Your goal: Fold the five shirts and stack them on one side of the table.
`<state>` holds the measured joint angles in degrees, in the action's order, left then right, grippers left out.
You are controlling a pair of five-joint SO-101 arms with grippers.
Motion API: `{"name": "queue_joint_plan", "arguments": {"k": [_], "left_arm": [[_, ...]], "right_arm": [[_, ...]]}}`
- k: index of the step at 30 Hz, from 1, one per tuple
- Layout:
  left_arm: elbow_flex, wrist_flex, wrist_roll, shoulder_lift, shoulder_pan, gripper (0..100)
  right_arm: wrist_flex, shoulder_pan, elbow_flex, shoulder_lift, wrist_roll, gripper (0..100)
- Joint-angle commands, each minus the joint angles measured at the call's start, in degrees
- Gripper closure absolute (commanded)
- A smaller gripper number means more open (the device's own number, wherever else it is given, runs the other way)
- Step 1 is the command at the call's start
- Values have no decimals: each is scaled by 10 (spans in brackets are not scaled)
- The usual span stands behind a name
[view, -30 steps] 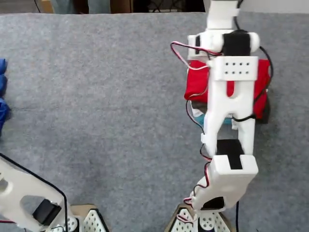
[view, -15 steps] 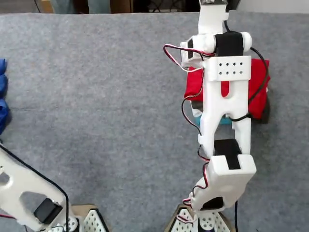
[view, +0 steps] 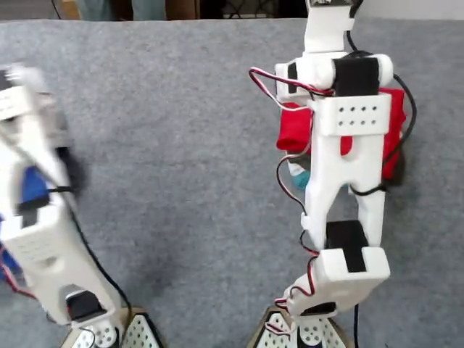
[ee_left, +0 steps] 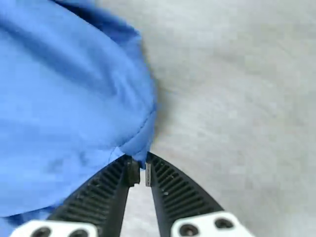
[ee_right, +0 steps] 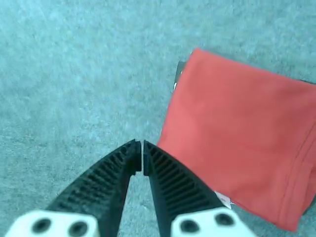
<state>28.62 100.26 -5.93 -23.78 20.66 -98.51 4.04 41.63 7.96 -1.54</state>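
Note:
A folded red shirt (view: 292, 127) tops a stack at the right of the grey table; a teal layer (view: 299, 178) peeks out under it. The right arm (view: 346, 145) stretches over this stack. In the right wrist view my right gripper (ee_right: 138, 148) is shut and holds nothing, hovering over bare table just beside the red shirt (ee_right: 237, 148). A crumpled blue shirt (view: 32, 185) lies at the left edge, partly hidden by the blurred left arm (view: 40, 225). My left gripper (ee_left: 139, 171) is shut, with its tips right at the hem of the blue shirt (ee_left: 64, 98).
Grey felt-like cloth (view: 174, 145) covers the table between the two arms. A dark piece (view: 398, 171) shows at the stack's right side. Both arm bases (view: 301, 333) stand at the near edge.
The left arm has swung up from the near left corner and now stands over the blue shirt. The right arm shifted slightly above the red stack.

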Motion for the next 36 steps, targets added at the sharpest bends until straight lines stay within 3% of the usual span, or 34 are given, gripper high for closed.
{"name": "queue_joint_plan", "arguments": {"k": [1, 6, 10, 15, 19, 23, 28, 31, 36], "left_arm": [[-75, 4, 8, 87, -147, 972], [-107, 4, 10, 138, -305, 971], [-87, -29, 11, 165, -382, 971], [-8, -77, 59, 164, -380, 961], [54, -84, 127, 136, -358, 842], [137, -81, 181, 127, -320, 766], [232, -62, 171, 128, -224, 766], [311, 4, 143, 128, -119, 766], [294, 7, 113, 148, 110, 809]], "right_arm": [[-3, -17, 24, -31, 2, 984], [-3, -59, 23, -32, 3, 984], [-3, -77, 25, -31, 18, 984], [-2, -77, 24, -29, 39, 984], [1, -77, 25, -29, 39, 983], [2, -73, 24, -28, 39, 983], [-1, -67, 22, -27, 39, 983], [-12, -33, 14, -27, 80, 983], [-25, 105, -78, -39, 193, 983]]}}
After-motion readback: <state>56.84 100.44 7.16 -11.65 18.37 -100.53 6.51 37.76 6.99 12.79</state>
